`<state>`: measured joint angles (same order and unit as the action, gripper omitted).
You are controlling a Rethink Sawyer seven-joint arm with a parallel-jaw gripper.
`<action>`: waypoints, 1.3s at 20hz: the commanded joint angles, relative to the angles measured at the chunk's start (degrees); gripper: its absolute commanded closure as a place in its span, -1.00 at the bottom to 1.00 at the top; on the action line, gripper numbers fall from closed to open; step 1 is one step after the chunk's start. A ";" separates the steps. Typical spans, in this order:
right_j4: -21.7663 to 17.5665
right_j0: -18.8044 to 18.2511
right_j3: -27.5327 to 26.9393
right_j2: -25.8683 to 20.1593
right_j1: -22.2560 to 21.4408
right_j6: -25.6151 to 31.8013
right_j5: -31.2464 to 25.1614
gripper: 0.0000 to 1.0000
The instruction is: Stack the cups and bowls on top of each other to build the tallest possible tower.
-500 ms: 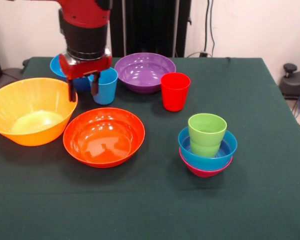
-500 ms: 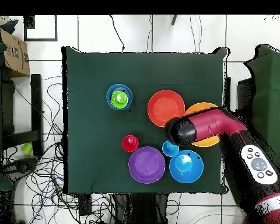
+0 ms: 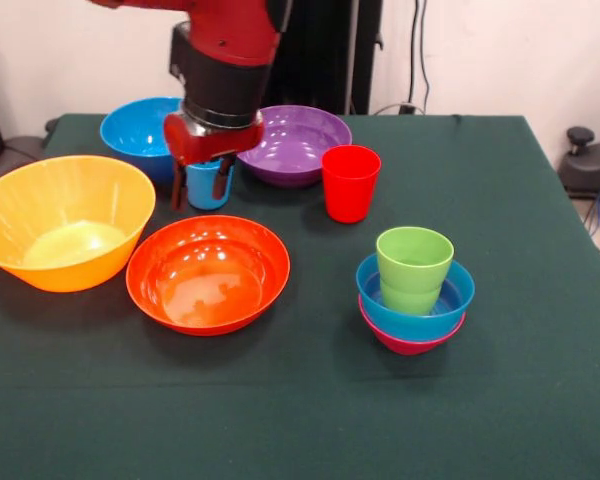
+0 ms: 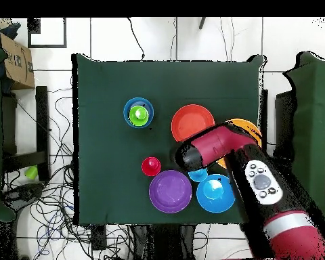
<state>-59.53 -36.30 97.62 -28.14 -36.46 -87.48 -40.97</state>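
Note:
My gripper is in front of the light blue cup, which stands on the table between the large blue bowl and the purple bowl. One finger is left of the cup and apart from it. The other finger is in front of the cup's right side. The tower stands at the right: lime green cup in the small blue bowl on the small magenta bowl. The red cup, the red-orange bowl and the yellow-orange bowl stand apart.
The table has a dark green cloth. In the overhead view the arm covers the gripper and most of the yellow-orange bowl. The light blue cup shows beside it. Cables and chairs surround the table.

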 commanded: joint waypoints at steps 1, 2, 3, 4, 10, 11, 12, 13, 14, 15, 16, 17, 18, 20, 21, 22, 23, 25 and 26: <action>-5.75 4.29 -2.67 8.05 -1.05 -11.17 3.25 -1.00; -5.80 3.46 -2.29 8.32 -1.32 -10.35 3.99 -1.00; -5.59 3.48 -2.30 8.40 -1.39 -10.09 3.98 -1.00; -5.87 2.85 -2.02 8.76 -1.42 -9.59 4.52 -1.00; -7.25 3.04 -2.44 10.52 -0.58 -9.31 5.41 -1.00; -7.48 3.28 -2.57 10.86 -0.49 -9.51 5.61 -1.00; -8.72 3.99 -3.05 11.79 0.20 -10.87 6.20 -1.00; -9.19 4.43 -3.33 12.30 0.56 -11.53 6.38 -1.00; -10.42 5.18 -3.81 13.29 1.50 -13.34 7.10 -1.00; -10.87 5.67 -4.11 13.86 1.97 -14.30 7.38 -1.00; -12.01 6.55 -4.66 14.93 3.10 -16.66 8.14 -1.00; -12.95 7.46 -5.22 15.78 3.83 -18.31 8.73 -1.00; -14.47 8.82 -5.77 17.15 5.04 -21.78 9.96 -1.00; -13.93 9.30 -6.25 17.82 6.42 -23.20 11.02 -1.00; -13.94 9.83 -6.49 18.45 6.67 -23.82 11.37 -1.00; -13.98 10.28 -6.87 18.98 7.16 -24.45 11.53 -1.00; -13.82 10.50 -7.07 19.32 7.42 -24.57 11.79 -1.00; -13.31 10.48 -7.78 19.63 8.39 -24.22 12.00 -1.00; -12.82 10.10 -8.44 19.52 9.29 -23.55 12.20 -1.00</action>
<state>-69.48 -28.49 94.46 -10.28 -33.80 -99.83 -33.93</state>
